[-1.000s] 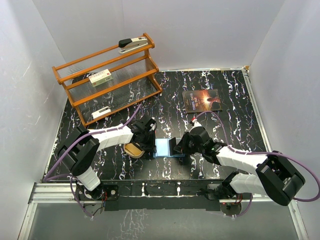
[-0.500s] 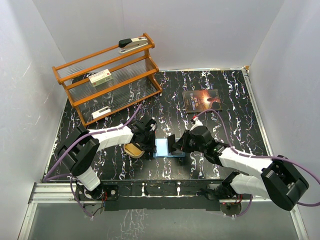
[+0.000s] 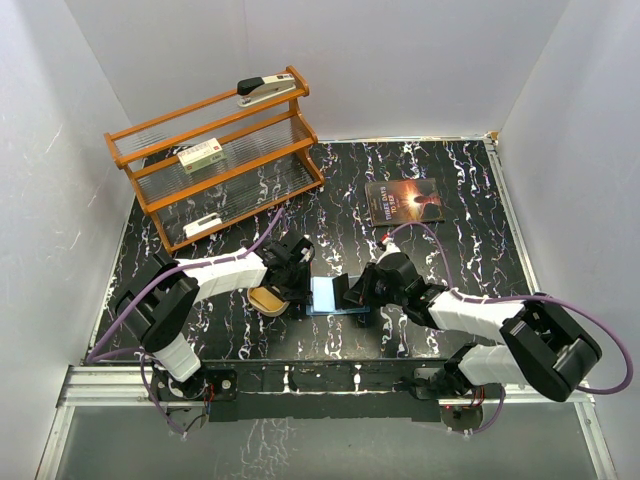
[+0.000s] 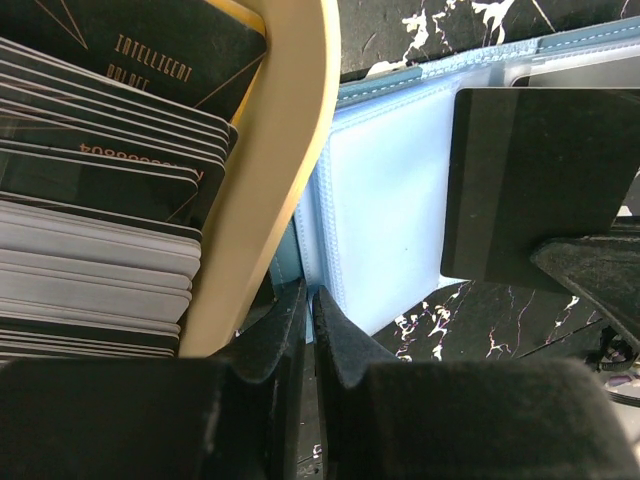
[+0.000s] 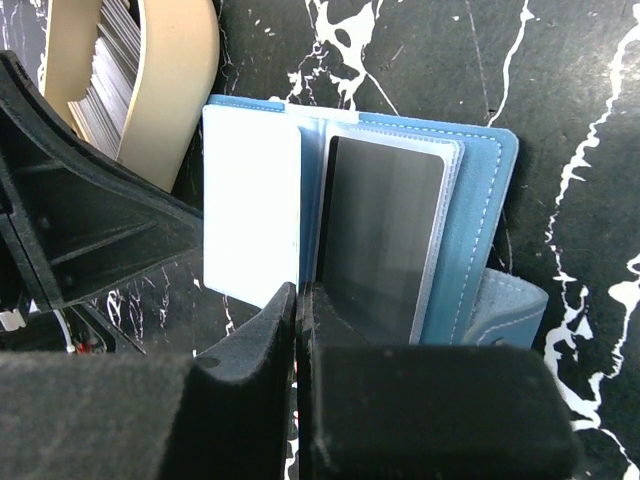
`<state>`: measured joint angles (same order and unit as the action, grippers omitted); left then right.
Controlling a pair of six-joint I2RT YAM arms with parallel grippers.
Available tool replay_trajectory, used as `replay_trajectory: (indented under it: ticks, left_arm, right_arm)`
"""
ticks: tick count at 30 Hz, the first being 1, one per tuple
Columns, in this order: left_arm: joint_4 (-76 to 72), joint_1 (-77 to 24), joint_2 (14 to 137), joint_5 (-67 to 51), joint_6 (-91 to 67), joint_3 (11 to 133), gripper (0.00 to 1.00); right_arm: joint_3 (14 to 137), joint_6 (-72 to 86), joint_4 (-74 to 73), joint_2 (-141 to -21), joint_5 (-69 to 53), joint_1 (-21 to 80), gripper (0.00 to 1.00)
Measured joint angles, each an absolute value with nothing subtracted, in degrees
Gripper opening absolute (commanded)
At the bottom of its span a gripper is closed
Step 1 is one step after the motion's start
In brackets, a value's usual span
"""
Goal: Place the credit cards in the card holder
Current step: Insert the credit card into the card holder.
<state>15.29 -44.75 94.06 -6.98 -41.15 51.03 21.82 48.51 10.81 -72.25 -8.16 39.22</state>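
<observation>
While the card holder (image 3: 325, 297) lies open on the table (image 3: 450, 170) just right of the tan tray (image 4: 270, 150), the left gripper (image 4: 312, 308) is pinched shut on its left edge. A row of credit cards (image 4: 100, 200) fills that tray, and one dark card (image 5: 385, 235) sits in the holder's clear sleeve. The right gripper (image 5: 298, 298) has its jaws pressed together, tips gripping a dark card raised over the holder.
</observation>
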Motion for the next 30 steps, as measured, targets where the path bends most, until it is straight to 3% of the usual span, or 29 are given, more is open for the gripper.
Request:
replay_trajectory:
  ticks: [30]
  left_arm:
    - [15.8, -44.9, 94.1, -6.3, -41.1, 51.3, 0.07]
  right_arm:
    - [17.0, 54.5, 19.1, -74.1, -9.6, 37.7, 0.02]
